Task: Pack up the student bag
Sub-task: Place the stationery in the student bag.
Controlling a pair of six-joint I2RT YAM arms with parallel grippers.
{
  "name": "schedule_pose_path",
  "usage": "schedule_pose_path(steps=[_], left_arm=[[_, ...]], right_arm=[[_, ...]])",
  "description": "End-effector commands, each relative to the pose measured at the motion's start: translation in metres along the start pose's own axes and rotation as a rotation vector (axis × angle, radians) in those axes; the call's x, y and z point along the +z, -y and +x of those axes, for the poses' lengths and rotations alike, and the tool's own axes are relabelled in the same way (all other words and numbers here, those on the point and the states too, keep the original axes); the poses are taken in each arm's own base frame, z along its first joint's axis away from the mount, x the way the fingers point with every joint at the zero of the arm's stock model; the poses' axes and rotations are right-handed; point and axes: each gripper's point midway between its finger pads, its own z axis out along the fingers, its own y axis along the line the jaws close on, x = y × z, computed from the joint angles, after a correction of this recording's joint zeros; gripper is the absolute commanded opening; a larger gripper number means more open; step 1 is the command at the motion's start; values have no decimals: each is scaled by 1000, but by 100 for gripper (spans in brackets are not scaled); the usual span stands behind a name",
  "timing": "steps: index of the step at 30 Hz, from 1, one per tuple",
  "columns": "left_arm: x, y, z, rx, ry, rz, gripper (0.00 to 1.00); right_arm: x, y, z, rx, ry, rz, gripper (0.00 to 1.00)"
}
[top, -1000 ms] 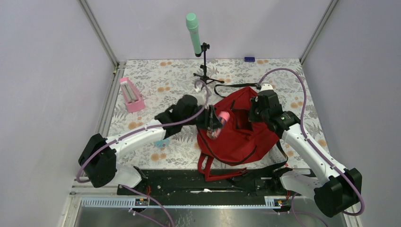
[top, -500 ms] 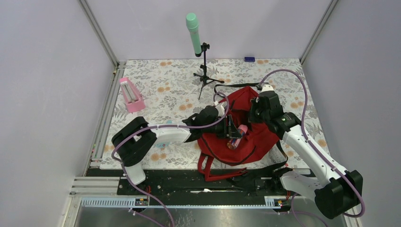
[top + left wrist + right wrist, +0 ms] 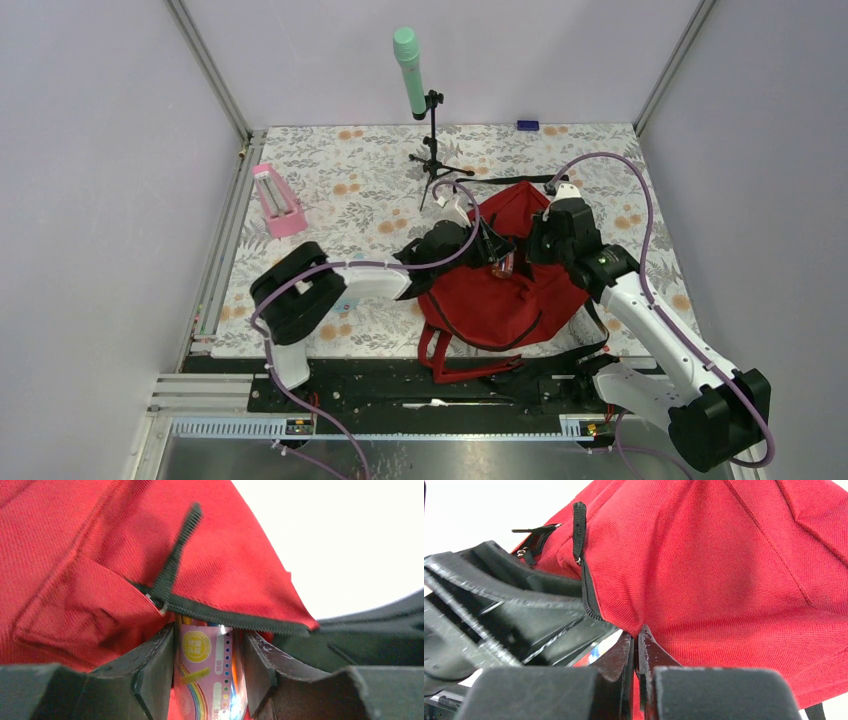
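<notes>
The dark-red student bag lies at the middle right of the floral mat, its opening held up. My left gripper is shut on a pink pack of coloured pens with a rainbow print, and holds it at the bag's zipper edge, its far end under the fabric. My right gripper is shut on the bag's red fabric edge next to the black zipper, lifting it. The left gripper's black body shows in the right wrist view.
A pink box lies at the mat's left. A green microphone on a black tripod stands at the back. A small blue item is at the far edge. The bag's straps trail toward the near rail.
My left gripper has carried the pink pack right and down into the bag's opening. The right gripper has kept hold of the bag's edge, barely moving.
</notes>
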Motion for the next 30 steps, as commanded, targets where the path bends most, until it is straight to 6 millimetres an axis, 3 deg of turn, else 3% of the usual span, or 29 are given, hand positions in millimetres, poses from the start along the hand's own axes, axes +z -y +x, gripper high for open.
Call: schedule_pose_path(steps=[1, 3, 5, 11, 12, 13, 23, 30], left_arm=[[25, 30, -39, -51, 207, 103, 21], [34, 32, -36, -33, 197, 111, 26], [37, 32, -33, -5, 185, 115, 40], [13, 27, -30, 71, 169, 92, 74], [8, 26, -29, 87, 159, 88, 92], [3, 25, -26, 101, 142, 85, 98], [-41, 18, 1, 203, 59, 48, 97], [-41, 10, 14, 254, -3, 34, 72]], right_arm=[[-2, -15, -10, 21, 41, -77, 0], [1, -13, -9, 7, 39, -67, 0], [2, -9, -8, -9, 40, -53, 0], [3, -6, -9, -19, 49, -33, 0], [3, -6, -10, -18, 51, -34, 0], [3, -6, -10, -17, 51, -33, 0], [1, -7, -13, -13, 60, -36, 0], [0, -8, -13, -8, 58, -43, 0]])
